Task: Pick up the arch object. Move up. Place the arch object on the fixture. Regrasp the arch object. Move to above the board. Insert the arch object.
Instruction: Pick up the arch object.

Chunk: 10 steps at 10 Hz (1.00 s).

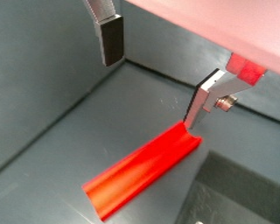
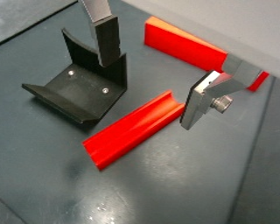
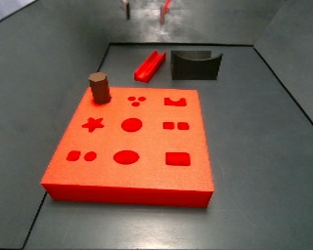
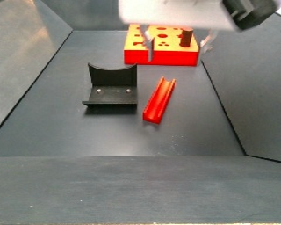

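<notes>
The gripper (image 2: 154,74) hangs above the floor with its flat silver fingers (image 2: 105,39) spread wide and nothing between them. Directly below lies the arch object (image 2: 133,129) — a long, slim, bright red bar — flat on the dark grey floor, untouched.

Just beside it stands the fixture (image 2: 78,85), a dark L-shaped bracket with a curved notch in its upright wall. The two sit close together but apart in a side view, bar (image 4: 161,97) to one side of bracket (image 4: 108,88).

Beyond them lies the board (image 3: 130,137), a large red-orange slab with darker cut-outs, carrying a short brown cylinder peg (image 3: 99,88) at one corner.

Risk, as judged: the fingers are not yet centred over the bar. A descent from here could land one plate on its top, or strike the fixture wall, which stands near one finger.

Both wrist views show the bar (image 1: 143,171); the fixture appears whole in one alone. The peg shows clearly in both side views.
</notes>
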### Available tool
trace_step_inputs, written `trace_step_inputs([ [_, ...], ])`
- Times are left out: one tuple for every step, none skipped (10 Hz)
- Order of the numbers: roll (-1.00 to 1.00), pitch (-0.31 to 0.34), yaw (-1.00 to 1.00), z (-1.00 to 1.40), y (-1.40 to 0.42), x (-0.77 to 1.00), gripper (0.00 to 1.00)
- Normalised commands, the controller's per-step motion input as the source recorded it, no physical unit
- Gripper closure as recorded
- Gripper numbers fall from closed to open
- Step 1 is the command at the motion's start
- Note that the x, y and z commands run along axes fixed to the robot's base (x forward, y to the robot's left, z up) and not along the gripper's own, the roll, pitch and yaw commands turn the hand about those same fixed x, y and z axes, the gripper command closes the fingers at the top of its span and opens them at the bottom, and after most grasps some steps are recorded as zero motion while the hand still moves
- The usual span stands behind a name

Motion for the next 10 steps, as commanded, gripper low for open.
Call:
trace_step_inputs([
  [-0.02,0.000,-0.15,-1.00,-0.04,0.70,0.00],
  [0.00,0.000,-0.15,-1.00,-0.08,0.60,0.00],
  [0.00,-0.040,-0.16,-1.00,-0.17,0.33,0.00],
  [0.00,-0.069,-0.21,-1.00,-0.23,0.12,0.00],
  [-0.01,-0.076,-0.18,-1.00,-0.24,0.08,0.00],
  [-0.10,-0.086,-0.19,-0.91,-0.11,-0.02,0.00],
  [-0.23,-0.053,-0.17,-0.74,0.03,-0.43,0.00],
  [-0.28,-0.053,-0.16,-0.64,0.14,-0.51,0.00],
  [-0.32,-0.051,-0.15,-0.55,0.18,-0.32,0.00],
  [-0.32,-0.060,-0.10,-0.35,0.11,-0.24,0.00],
])
